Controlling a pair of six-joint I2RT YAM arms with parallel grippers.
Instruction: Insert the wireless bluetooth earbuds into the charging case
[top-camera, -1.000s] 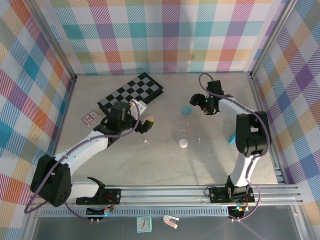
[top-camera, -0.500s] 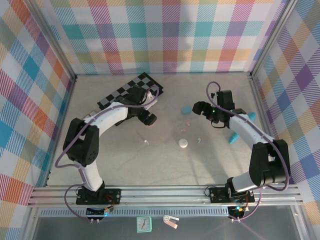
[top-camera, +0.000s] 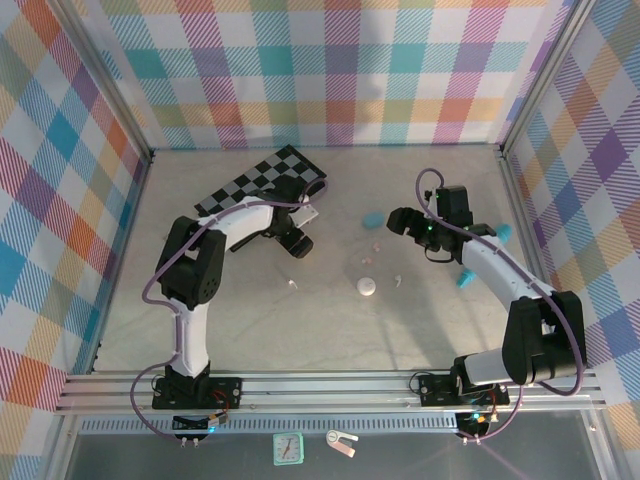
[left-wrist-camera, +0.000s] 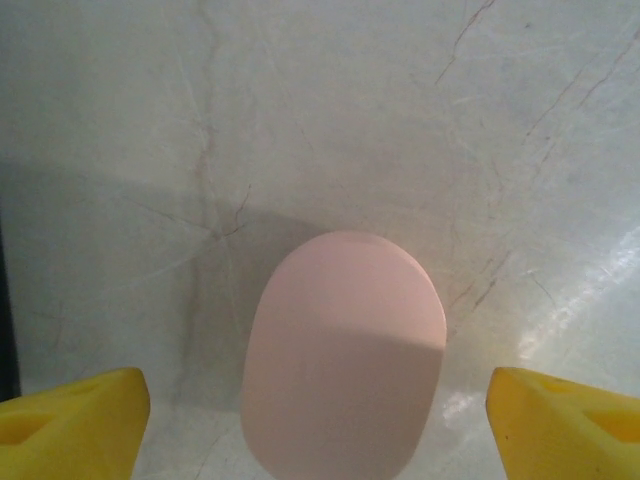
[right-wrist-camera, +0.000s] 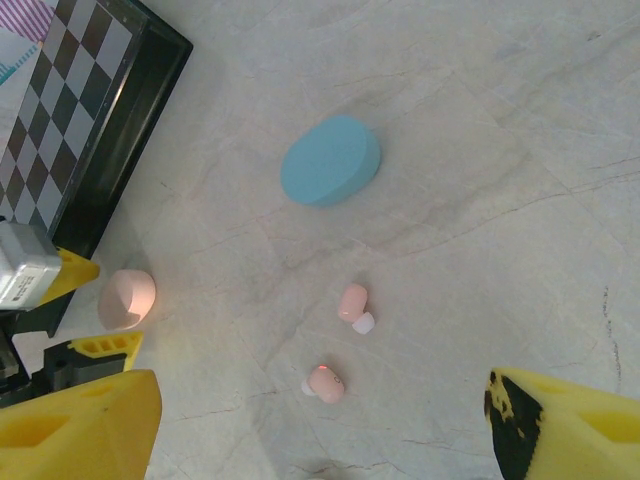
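Pink case (left-wrist-camera: 343, 355) between parted left tool (left-wrist-camera: 320, 425) fingers (left-wrist-camera: 70, 420), 2 pink earbuds (right-wrist-camera: 352, 303) outside

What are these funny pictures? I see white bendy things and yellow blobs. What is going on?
Those bendy things are two robot arms bolted to a table. One picture looks down from above. The other two come from small cameras on each arm's wrist, so the yellow blobs are fingertips seen very close. The left pincer is open, with a pink case lying between its fingers, not squeezed. The right pincer is open too, near a teal case and two pink earbuds. A checkerboard and a white case also lie on the table. Nothing is being held.
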